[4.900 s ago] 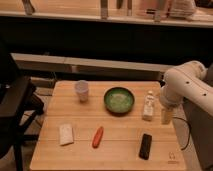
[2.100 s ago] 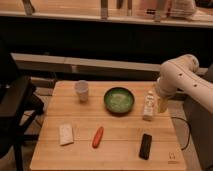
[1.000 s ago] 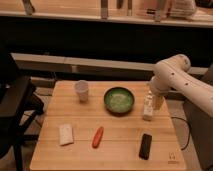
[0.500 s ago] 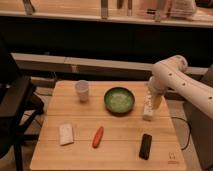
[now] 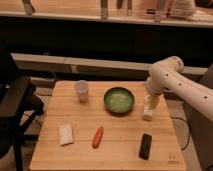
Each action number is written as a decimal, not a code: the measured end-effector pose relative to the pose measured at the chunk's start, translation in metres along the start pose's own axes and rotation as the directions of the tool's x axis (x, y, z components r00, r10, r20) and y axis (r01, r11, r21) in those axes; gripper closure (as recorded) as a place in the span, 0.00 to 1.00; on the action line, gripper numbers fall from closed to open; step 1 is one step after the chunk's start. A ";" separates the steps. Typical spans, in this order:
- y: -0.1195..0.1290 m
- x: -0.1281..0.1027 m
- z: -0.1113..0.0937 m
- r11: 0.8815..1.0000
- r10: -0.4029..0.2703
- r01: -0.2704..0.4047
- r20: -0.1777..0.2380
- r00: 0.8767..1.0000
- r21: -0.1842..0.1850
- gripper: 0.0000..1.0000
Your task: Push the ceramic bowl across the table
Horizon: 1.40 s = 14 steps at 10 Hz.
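The ceramic bowl (image 5: 119, 100) is round and green with a pale speckled inside, and sits right of centre on the light wooden table (image 5: 110, 150). My gripper (image 5: 149, 107) hangs from the white arm at the table's right side, just right of the bowl and a small gap away from its rim. It is low over a small pale bottle-like object (image 5: 147, 114), which it partly overlaps.
A small pale cup (image 5: 81, 90) stands left of the bowl. A white packet (image 5: 65, 134), a red pepper-like item (image 5: 98, 136) and a black rectangular object (image 5: 145, 146) lie along the front. A dark chair (image 5: 17, 107) stands at the left edge.
The arm has swung left and down from the table's right edge, bringing the gripper closer to the bowl's right side. The bowl and other items have not moved.
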 end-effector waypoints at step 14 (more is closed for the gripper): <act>-0.015 -0.020 0.028 1.000 -0.012 0.012 0.025 1.000 -0.004 0.88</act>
